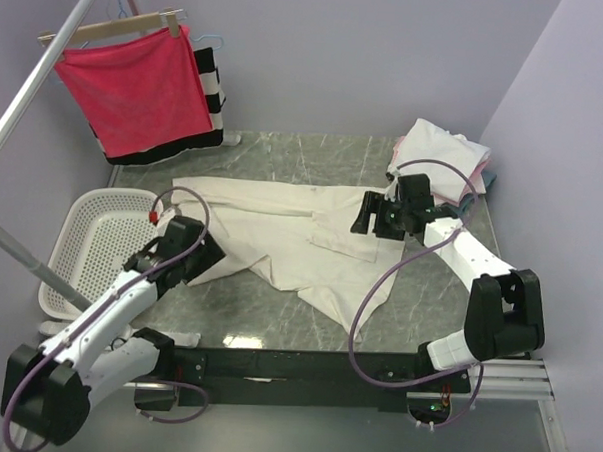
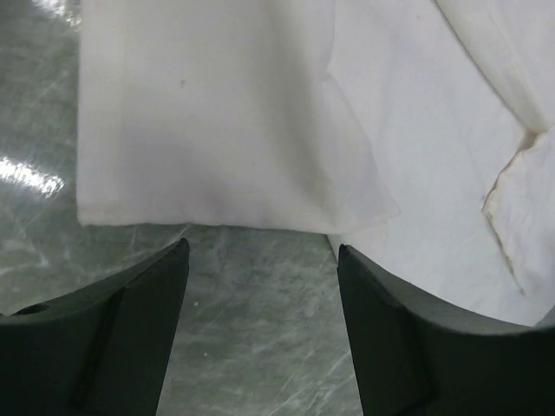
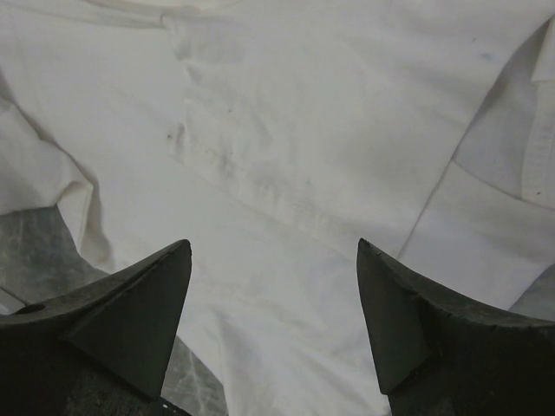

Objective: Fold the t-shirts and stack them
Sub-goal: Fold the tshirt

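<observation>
I'm holding the left fingers (image 2: 130,321) and right fingers (image 3: 130,321) open and empty over the rumpled cream cotton t-shirt (image 1: 281,235) lying across the grey tabletop (image 1: 285,150). I'm judging each should pinch a hem edge low, catching both layers.

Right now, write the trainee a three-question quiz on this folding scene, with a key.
1. True or false: the left pincer is shut on the cream t-shirt.
2. Where is the stack of folded shirts? A) at the far right corner of the table; B) in the basket; C) on the hanger.
3. What lies under the right pincer?
Key: 1 false, it is open at the shirt's hem; 2 A; 3 the cream t-shirt.
</observation>
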### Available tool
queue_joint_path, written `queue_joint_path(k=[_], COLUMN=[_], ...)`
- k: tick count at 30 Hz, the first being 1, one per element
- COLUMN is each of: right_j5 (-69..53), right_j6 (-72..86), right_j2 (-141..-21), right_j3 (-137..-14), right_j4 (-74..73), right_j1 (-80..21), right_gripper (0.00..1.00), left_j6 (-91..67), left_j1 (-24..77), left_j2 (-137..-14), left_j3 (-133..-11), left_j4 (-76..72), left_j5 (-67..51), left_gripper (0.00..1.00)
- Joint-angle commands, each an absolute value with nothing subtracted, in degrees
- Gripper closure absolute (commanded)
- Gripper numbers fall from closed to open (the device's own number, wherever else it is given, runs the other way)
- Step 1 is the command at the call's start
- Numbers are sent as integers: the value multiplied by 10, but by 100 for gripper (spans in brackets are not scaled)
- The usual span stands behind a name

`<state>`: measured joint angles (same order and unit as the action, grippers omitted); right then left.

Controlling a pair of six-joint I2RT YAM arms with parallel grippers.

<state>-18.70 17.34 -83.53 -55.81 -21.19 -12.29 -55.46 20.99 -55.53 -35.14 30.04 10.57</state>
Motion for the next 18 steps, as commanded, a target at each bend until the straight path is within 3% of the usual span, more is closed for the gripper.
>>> queue_joint_path(k=[1,7,18], right_j5=[-207,-211,-224], right_j6=[180,175,174], right_j2=[-803,-811,-819], right_j3=[-538,-546,-544], right_j4=[-185,-192,-188], right_j1=[-134,-135,-135], right_gripper=[17,16,16], left_j6=[-669,-734,-769], left_j1=[217,217,217], left_j2=[-495,-504,-642], left_j3=[-324,-303,-325], left_j4=[348,395,407], left_j5=[170,220,242], left_gripper=[25,20,22])
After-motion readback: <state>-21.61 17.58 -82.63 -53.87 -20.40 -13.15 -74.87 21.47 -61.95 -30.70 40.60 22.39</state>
